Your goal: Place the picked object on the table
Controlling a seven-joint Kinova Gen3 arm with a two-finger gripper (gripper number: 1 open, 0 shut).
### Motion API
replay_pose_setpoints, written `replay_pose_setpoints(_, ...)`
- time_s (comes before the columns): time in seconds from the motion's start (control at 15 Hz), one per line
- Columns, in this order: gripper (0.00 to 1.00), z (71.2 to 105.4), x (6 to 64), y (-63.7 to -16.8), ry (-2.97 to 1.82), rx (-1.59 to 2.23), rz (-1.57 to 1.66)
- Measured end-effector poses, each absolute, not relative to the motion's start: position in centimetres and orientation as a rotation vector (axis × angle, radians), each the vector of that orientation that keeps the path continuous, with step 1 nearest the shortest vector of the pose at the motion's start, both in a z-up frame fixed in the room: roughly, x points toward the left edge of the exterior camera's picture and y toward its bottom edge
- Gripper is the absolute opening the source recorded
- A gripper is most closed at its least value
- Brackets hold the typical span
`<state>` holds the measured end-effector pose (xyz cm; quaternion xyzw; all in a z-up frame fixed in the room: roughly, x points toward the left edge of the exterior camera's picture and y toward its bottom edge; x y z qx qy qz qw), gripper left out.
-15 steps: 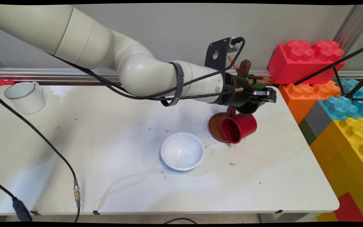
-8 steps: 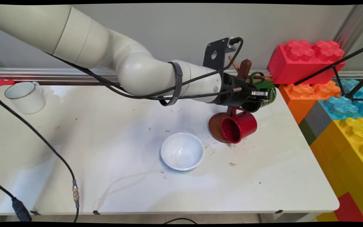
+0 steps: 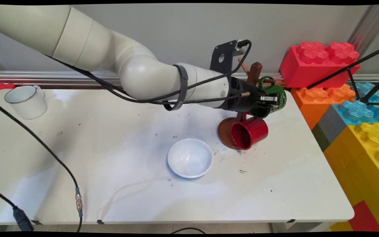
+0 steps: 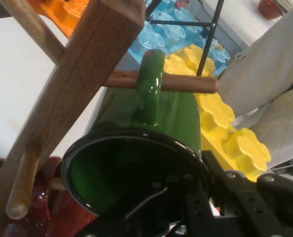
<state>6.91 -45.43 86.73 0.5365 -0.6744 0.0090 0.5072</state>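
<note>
— How does the arm [image 3: 150,79] lie?
— It comes in from the upper left, bends at a rounded elbow joint, and its forearm runs nearly level toward the right, with black cables [image 3: 110,87] slung along it.
— And the gripper [image 3: 270,98]?
— It points sideways to the right, one finger inside and one outside the rim of a green mug [image 3: 280,93], pinching it.
</note>
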Motion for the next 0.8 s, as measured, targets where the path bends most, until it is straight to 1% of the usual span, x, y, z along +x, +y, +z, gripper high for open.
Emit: replay_pose_setpoints(0.8, 0.00, 87.6, 6.3, -44.3, -1.617, 1.273, -0.032)
